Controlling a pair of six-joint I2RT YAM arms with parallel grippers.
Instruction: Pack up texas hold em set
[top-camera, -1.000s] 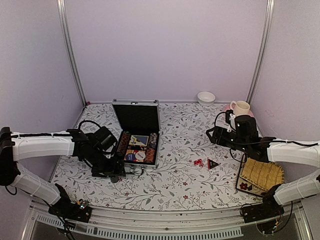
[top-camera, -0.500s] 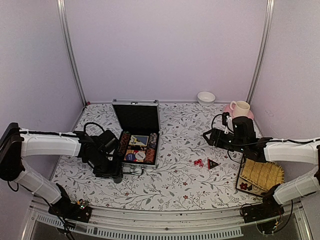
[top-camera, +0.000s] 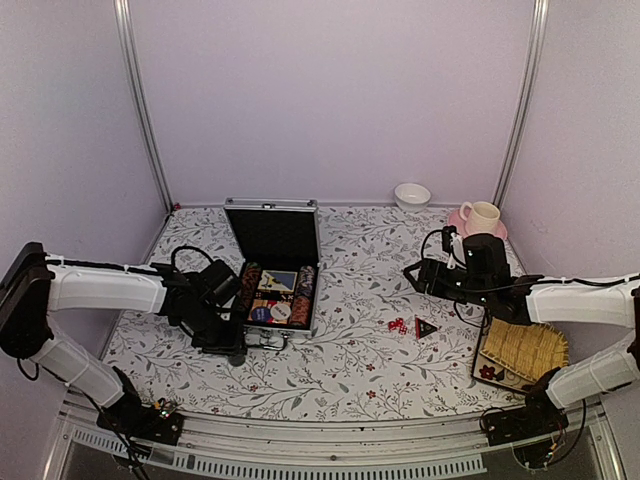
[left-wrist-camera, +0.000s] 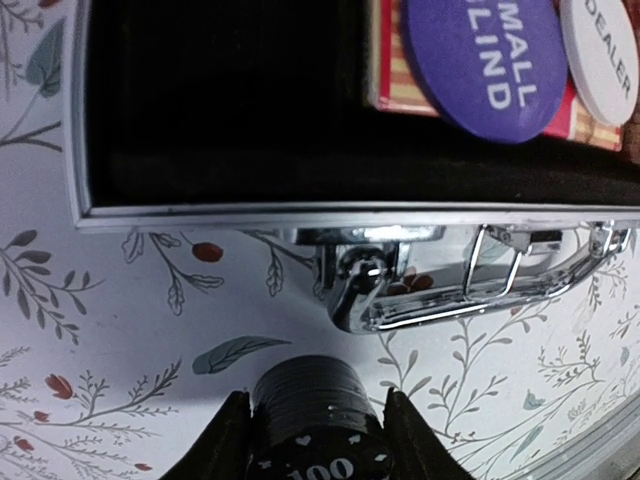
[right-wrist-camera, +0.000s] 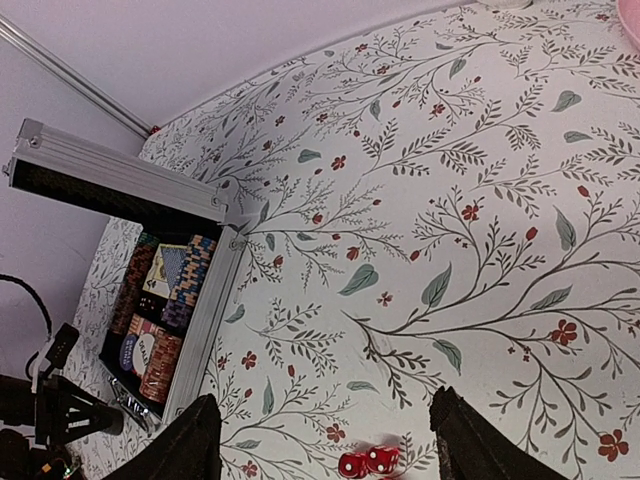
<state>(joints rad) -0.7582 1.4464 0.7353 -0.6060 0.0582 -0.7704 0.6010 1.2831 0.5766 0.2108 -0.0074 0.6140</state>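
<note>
Our left gripper (left-wrist-camera: 316, 412) pinches a black chip stack (left-wrist-camera: 318, 385) just outside the open case (left-wrist-camera: 250, 213); it could snag the handle (left-wrist-camera: 470, 292) and spill. Our right gripper (right-wrist-camera: 320, 440) hangs spread near the dice (right-wrist-camera: 366, 462).

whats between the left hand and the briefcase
Left wrist view: the metal handle and a strip of flowered tablecloth lie between the left hand, gripping a black chip stack, and the briefcase rim.
</note>
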